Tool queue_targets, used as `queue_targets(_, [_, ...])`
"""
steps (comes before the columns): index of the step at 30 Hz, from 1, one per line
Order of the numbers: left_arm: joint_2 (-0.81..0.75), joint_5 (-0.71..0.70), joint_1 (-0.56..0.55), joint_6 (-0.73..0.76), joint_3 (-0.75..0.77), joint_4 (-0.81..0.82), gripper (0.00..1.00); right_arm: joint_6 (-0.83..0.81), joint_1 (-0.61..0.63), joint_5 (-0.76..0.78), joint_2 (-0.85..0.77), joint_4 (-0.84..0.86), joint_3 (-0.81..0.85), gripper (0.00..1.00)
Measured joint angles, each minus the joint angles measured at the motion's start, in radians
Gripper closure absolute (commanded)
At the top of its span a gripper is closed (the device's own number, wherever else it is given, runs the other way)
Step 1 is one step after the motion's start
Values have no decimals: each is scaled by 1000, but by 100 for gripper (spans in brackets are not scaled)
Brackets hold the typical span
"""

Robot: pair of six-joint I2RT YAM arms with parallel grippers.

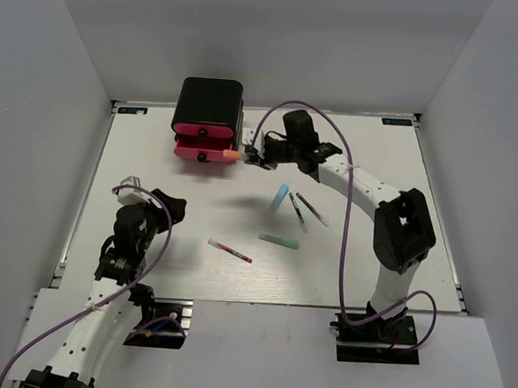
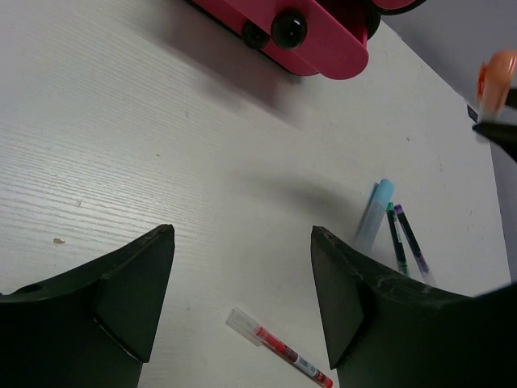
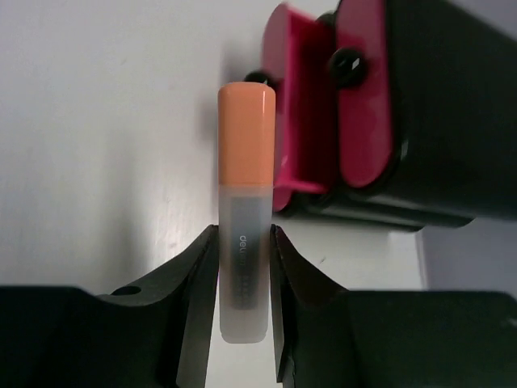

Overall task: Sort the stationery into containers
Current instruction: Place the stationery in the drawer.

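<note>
My right gripper (image 1: 248, 155) (image 3: 242, 242) is shut on an orange-capped highlighter (image 1: 232, 155) (image 3: 245, 186), held just right of the open pink drawer (image 1: 200, 152) (image 3: 300, 121) of the black cabinet (image 1: 209, 103). On the table lie a light-blue highlighter (image 1: 281, 195) (image 2: 374, 213), two thin dark pens (image 1: 305, 209) (image 2: 404, 239), a green highlighter (image 1: 279, 240) and a red-and-clear pen (image 1: 230, 250) (image 2: 279, 349). My left gripper (image 1: 172, 208) (image 2: 242, 230) hovers open and empty at the left of the table, with the red pen just below its fingers in the left wrist view.
White walls stand around the table on the left, the back and the right. The cabinet's upper pink drawer (image 1: 206, 131) sits closed above the pulled-out one. The right arm (image 1: 365, 187) arches over the table's right side.
</note>
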Motion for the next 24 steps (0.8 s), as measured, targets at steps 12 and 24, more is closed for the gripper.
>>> queue_targets(12, [-19, 0, 0, -18, -2, -8, 20, 153, 70, 45, 237, 396, 120, 99])
queue_targets(24, [-27, 0, -1, -18, -5, -15, 20, 171, 111, 80, 315, 620, 174, 99])
